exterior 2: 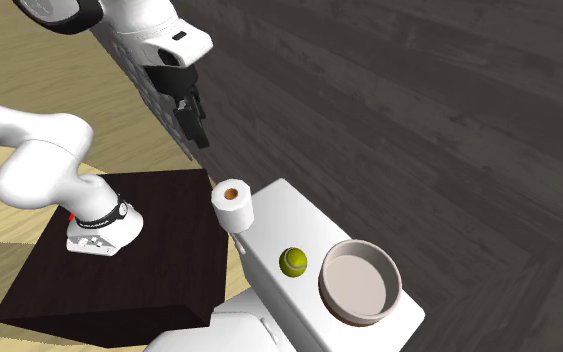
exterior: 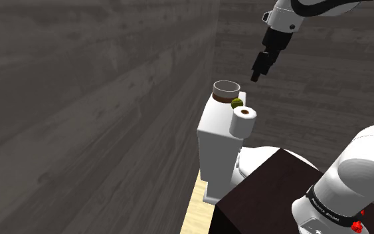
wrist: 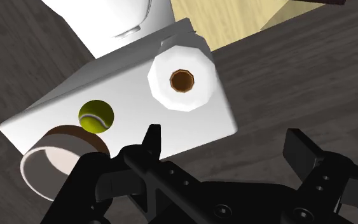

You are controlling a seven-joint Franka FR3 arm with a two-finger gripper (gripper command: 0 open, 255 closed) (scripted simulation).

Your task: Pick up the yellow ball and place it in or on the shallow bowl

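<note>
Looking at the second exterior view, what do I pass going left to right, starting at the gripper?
gripper → white paper roll → yellow-green ball → shallow bowl

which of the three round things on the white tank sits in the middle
The yellow ball. It lies on the white tank between the white paper roll and the bowl, and is smaller than either.

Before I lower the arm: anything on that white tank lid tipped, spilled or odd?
Nothing spilled or tipped. The yellow tennis ball rests between the upright brown-based shallow bowl and the white paper roll, which stands on end at a corner of the white tank lid.
</note>
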